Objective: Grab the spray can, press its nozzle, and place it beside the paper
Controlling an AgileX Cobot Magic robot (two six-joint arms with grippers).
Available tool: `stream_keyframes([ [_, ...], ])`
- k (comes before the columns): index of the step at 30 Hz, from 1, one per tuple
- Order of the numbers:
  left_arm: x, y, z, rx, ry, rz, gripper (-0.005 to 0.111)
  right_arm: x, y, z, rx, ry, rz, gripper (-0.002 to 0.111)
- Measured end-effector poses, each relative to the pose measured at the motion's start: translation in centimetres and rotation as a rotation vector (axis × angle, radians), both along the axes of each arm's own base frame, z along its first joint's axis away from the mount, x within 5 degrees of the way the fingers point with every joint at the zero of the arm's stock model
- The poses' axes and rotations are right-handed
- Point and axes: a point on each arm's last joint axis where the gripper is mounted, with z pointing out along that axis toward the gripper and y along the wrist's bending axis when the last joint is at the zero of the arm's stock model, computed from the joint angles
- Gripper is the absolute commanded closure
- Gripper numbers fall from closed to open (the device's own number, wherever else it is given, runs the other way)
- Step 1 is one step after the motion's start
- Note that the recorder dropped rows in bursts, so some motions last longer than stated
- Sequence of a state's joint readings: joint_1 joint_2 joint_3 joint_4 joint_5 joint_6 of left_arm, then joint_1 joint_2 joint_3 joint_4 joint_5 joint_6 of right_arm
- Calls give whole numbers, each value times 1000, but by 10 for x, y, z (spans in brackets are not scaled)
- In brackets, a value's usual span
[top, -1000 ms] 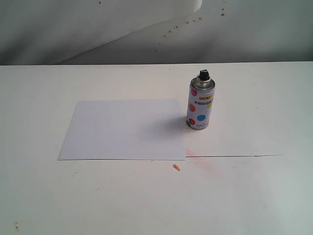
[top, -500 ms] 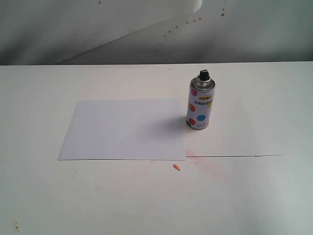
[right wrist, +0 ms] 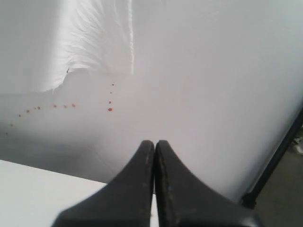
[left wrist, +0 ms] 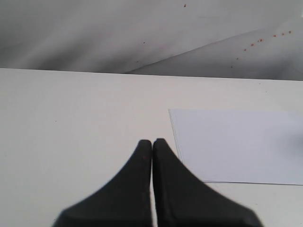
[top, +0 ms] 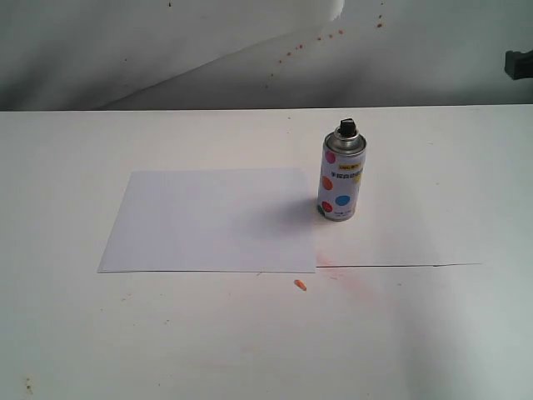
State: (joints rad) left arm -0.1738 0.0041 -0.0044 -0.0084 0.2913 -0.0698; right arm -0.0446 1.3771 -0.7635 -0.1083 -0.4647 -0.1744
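Got left gripper (left wrist: 152,141) and right gripper (right wrist: 154,142) both pinched shut, empty. Could easily topple the spray can (top: 341,183) onto the paper (top: 208,221) by reaching in without opening up.

Looks like a lab test bench: plain white table (top: 166,333), white sheet (right wrist: 199,71) hung ahead of the right gripper (right wrist: 154,143), orange paint specks (right wrist: 110,109) on it.

Table (top: 433,333) open to my jaws right of, behind and in front of the upright spray can (top: 342,177); flat paper (top: 212,218) just beside its left.
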Motion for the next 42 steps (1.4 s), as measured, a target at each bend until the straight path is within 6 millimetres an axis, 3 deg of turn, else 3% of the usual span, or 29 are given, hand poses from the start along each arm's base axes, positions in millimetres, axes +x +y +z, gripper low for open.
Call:
stream_keyframes([
  [8, 0, 0, 0, 1, 0, 0, 105, 4, 1, -20, 23, 53, 2, 108],
  [13, 0, 0, 0, 1, 0, 0, 105, -15, 4, -70, 38, 33, 29, 108],
  [18, 0, 0, 0, 1, 0, 0, 105, -21, 6, -92, 33, 74, 49, 108],
  [27, 0, 0, 0, 1, 0, 0, 105, -16, 6, -125, 130, 193, 35, 108],
  [39, 0, 0, 0, 1, 0, 0, 105, -4, 6, -165, 166, 215, 38, 108],
  [42, 0, 0, 0, 1, 0, 0, 105, 5, 7, -167, 159, 210, 53, 108],
])
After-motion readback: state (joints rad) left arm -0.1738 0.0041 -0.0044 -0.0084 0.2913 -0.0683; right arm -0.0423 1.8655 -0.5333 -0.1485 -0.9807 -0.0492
